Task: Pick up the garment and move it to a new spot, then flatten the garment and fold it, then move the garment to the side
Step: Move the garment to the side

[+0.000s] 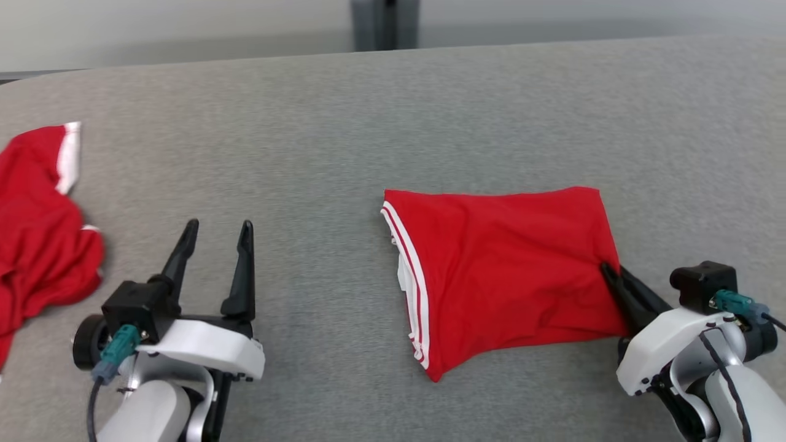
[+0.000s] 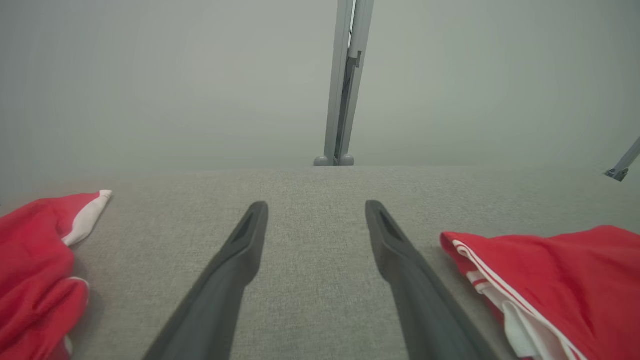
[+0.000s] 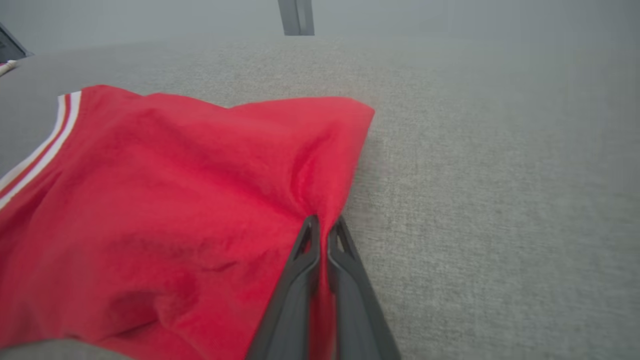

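Right of centre on your table (image 1: 344, 110), the red garment (image 1: 503, 276) lies folded, white-striped hem to its left. Your right gripper (image 1: 605, 268) is pinched onto its right edge. Your left gripper (image 1: 219, 224) stands spread and empty, between it and another red cloth (image 1: 37, 245) at far left

Looks like a lab: cloth-covered table (image 1: 430, 110) w/ bare wall (image 2: 150, 75) & metal post (image 2: 345, 80) (grey) behind.
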Tool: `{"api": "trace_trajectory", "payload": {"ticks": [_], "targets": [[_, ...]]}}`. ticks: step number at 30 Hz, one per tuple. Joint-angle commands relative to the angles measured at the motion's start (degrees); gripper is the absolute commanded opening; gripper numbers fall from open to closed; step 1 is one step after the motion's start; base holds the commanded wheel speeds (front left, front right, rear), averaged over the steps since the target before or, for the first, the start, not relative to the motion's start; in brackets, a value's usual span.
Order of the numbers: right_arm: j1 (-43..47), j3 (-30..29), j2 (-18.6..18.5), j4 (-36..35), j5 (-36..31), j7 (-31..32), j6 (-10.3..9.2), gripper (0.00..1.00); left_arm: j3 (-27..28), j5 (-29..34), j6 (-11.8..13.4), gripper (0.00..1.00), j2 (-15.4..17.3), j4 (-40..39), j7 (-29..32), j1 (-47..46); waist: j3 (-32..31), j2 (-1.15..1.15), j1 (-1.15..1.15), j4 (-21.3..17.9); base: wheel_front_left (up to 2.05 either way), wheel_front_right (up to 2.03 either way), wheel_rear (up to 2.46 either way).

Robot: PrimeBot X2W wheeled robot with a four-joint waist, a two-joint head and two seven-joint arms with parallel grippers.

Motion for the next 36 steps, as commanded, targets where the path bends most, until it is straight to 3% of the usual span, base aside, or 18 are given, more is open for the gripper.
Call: {"api": "trace_trajectory", "payload": {"ticks": [1, 9, 13, 26, 33, 34, 35, 36], "targets": [[-0.4, -0.6, -0.9, -0.6, -0.7, -0.5, -0.03, 0.00, 0.2, 0.6, 0.3, 1.00, 0.8, -0.5, 0.0, -1.5, 1.3, 0.00, 0.00, -3.2, 0.00, 0.00, 0.00], [-4.0, -0.3, -1.7, -0.9, -1.8, -2.9, -0.03, 0.00, 0.1, 2.1, 0.5, 1.00, 3.8, -3.7, 2.7, -3.5, 4.5, 0.00, 0.00, -13.6, 0.00, 0.00, 0.00], [-8.7, 0.1, -3.2, 2.0, -2.6, -5.1, -0.03, 0.00, -1.3, 3.5, -0.2, 1.00, 4.7, -5.5, 5.0, -6.1, 6.8, 0.00, 0.00, -16.5, 0.00, 0.00, 0.00], [-24.8, -5.3, -12.3, 19.2, -7.0, -13.4, -0.03, 0.00, -4.5, 6.8, -1.5, 1.00, 5.0, -9.6, 8.9, -13.1, 13.2, 0.00, 0.00, -17.8, 0.00, 0.00, 0.00], [-29.0, -10.9, -13.1, 26.3, -9.2, -16.0, -0.03, 0.00, -5.0, 7.3, -1.4, 1.00, 5.3, -10.6, 9.4, -13.7, 14.3, 0.00, 0.00, -17.4, 0.00, 0.00, 0.00], [-29.5, -11.8, -12.7, 27.2, -9.3, -16.4, -0.02, 0.23, -5.0, 7.3, -1.3, 1.00, 5.3, -10.7, 9.4, -13.8, 14.4, 0.00, 0.00, -17.4, 0.00, 0.00, 0.00], [-29.9, -12.2, -12.3, 27.8, -9.7, -16.6, -0.02, 1.00, -5.0, 7.2, -1.3, 1.00, 5.3, -10.7, 9.4, -13.8, 14.5, 0.00, 0.00, -17.3, 0.00, 0.00, 0.00], [-30.3, -12.9, -12.1, 28.5, -9.6, -17.0, -0.02, 1.00, -5.0, 7.1, -1.3, 1.00, 5.4, -10.7, 9.5, -13.8, 14.5, 0.00, 0.00, -17.3, 0.00, 0.00, 0.00]]}}
